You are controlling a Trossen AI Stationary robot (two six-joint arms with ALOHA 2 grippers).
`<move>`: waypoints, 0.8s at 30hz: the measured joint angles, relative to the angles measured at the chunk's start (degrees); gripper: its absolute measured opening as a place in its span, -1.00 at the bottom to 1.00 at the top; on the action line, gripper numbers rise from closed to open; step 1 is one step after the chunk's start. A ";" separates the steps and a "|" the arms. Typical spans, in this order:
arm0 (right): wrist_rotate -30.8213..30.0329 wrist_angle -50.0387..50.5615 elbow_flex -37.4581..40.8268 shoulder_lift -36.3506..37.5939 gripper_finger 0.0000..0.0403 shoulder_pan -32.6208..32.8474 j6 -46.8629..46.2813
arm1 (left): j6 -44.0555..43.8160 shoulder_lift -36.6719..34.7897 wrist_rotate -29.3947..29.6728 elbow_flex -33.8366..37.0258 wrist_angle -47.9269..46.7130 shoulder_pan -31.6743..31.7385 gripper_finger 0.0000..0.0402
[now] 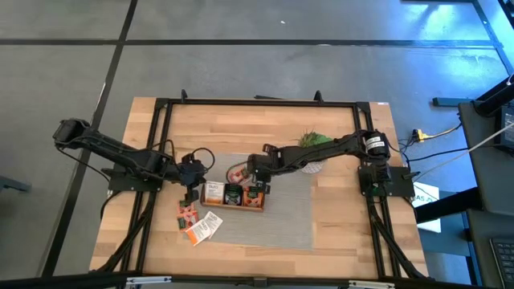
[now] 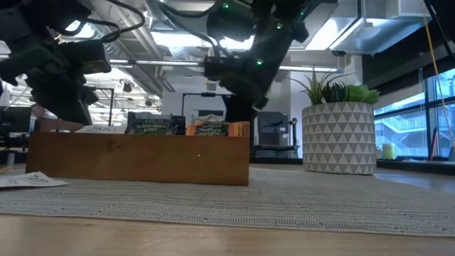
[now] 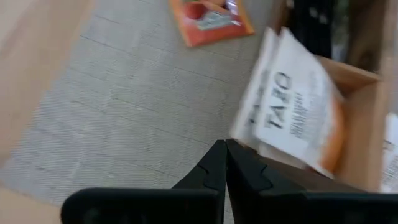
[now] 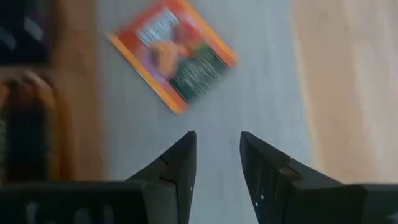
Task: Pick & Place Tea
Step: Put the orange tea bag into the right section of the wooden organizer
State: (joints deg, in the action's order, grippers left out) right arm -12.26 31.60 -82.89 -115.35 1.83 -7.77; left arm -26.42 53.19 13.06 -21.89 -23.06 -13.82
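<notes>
High view shows the wooden bench (image 1: 337, 217) with a grey mat (image 1: 281, 213) in its middle, and on the mat a long wooden tray (image 1: 233, 195) holding tea sachets in its compartments; their print is too small to read from above. The left pincer (image 1: 189, 193) sits just beside the tray's left end, its fingers (image 3: 214, 168) pressed together with nothing between them in the left wrist view. Just past those fingers stand white-and-orange sachets (image 3: 298, 118) upright in a tray compartment, blurred, their lettering only partly legible. A red-orange sachet (image 3: 211, 18) lies flat on the mat farther off, cut by the picture's edge.

The right pincer (image 1: 255, 186) hangs over the tray's right part, and its arm hides part of the tray and of the potted plant (image 1: 313, 148) behind it. In the right wrist view the fingers (image 4: 180, 165) stand apart with bare mat between them, gripping nothing. A red-orange sachet (image 4: 173, 55) lies flat on the mat beyond them, apart from the fingertips. A dark tray compartment at that picture's side is too blurred to make out.

More loose sachets (image 1: 197, 223) lie on the mat in front of the tray's left end, two mostly white, others red-orange. In the low view the tray's front wall (image 2: 142, 160) hides most of the sachets; only their tops (image 2: 153, 126) show above it. Both arms are dark shapes there against the ceiling lights, and the pincers cannot be made out.
</notes>
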 joint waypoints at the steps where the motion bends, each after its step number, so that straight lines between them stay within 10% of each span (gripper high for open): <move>1: 2.60 -1.45 0.00 0.00 -0.37 -0.77 -0.05 | 0.05 0.00 1.22 0.00 -0.23 0.01 -0.99; 8: 16.40 -9.58 0.01 0.00 -0.37 -6.37 4.51 | 7.78 -0.65 6.04 -0.02 0.11 2.78 -0.99; 24: 18.04 -16.90 0.07 -1.68 -0.37 -9.88 9.05 | 26.93 6.04 -16.05 -0.11 23.21 21.63 -0.99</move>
State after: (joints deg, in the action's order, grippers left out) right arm 5.78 14.70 -82.83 -117.03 -8.05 1.28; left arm 0.51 59.23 -2.99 -22.00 0.15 7.81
